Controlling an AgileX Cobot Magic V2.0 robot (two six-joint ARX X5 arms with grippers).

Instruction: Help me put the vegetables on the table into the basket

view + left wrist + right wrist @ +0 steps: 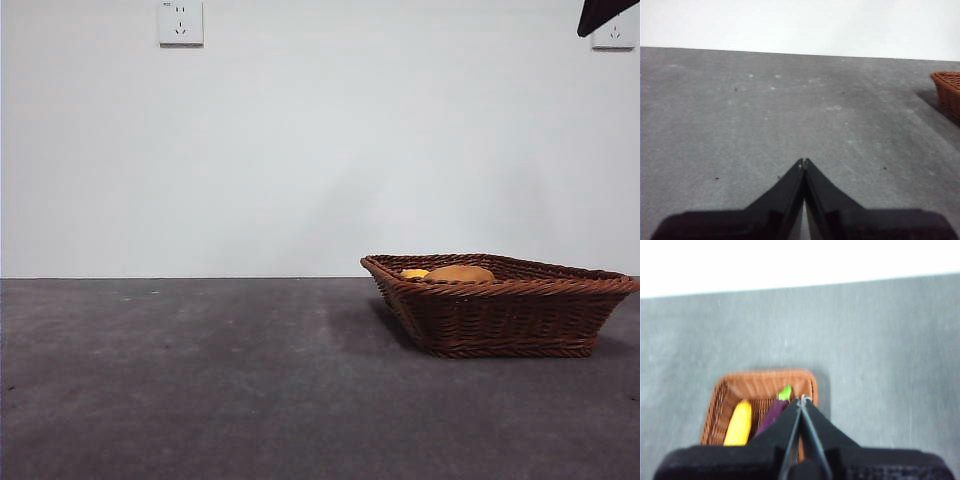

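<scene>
With all three vegetables lying inside the basket (505, 305), the job looks complete, and what remains is judged to be a clean retreat. One basket sits on the table (200, 380), toward the right of the front view. The right wrist view shows one yellow-orange vegetable (739, 423) and one purple eggplant (772, 415) with its green stem (785, 392) side by side inside; the front view shows one brown potato (460, 272) rising just above the braided rim, with a sliver of yellow beside it.

The right end effector (802, 401) hangs well above the basket, jaws pressed together and carrying nothing. The left end effector (803, 162) sits low over bare table well away from the basket, whose corner shows at the edge of its view; its jaws are likewise closed and empty. A black tip (605, 15) at the top right corner of the front view is all that camera sees of either arm.

To finish well, the right arm should probably lift straight away rather than sweep sideways, so nothing clips the rim or tips the light basket. No vegetable is seen loose on the table, so no further pick seems called for.
</scene>
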